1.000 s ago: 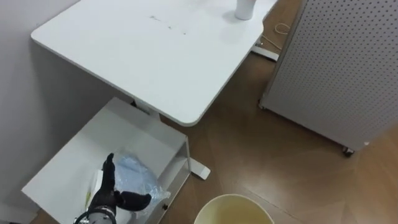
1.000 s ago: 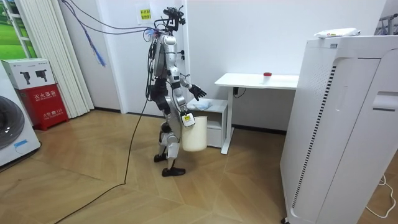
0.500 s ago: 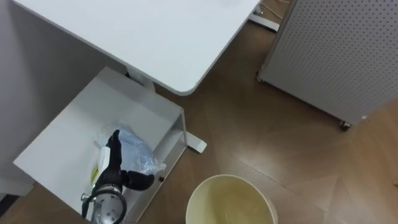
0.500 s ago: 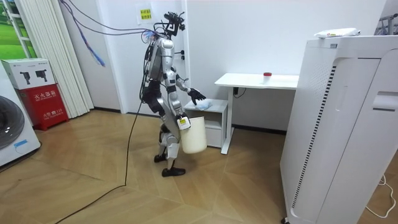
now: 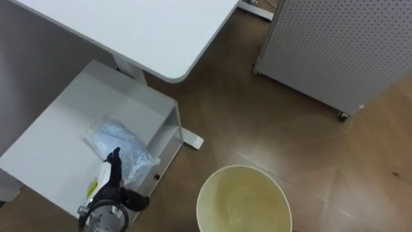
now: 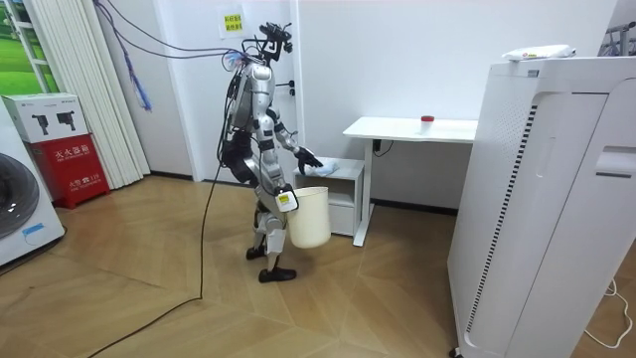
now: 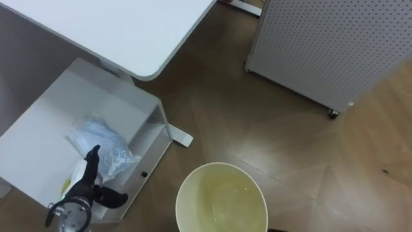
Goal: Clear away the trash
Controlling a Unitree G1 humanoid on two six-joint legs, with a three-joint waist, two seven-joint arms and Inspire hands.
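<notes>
A crumpled bluish clear plastic bag lies on top of a low white cabinet, with the yellow-and-white label on my left wrist beside it. My left hand hovers over the bag's near edge, open, with its fingers straight and the thumb spread; whether it touches the bag I cannot tell. In the room view the same hand reaches out over the cabinet. A cream bucket hangs below me, empty inside. In the room view my right hand holds the bucket at its rim beside my thigh.
A white desk overhangs the cabinet's far side, and its foot lies on the wood floor. A white perforated panel on castors stands to the right. A large white appliance fills the room view's right.
The eye view has shifted down and toward the cabinet. In the room view my left arm has dropped slightly, still reaching over the cabinet. The bucket stays in my right hand.
</notes>
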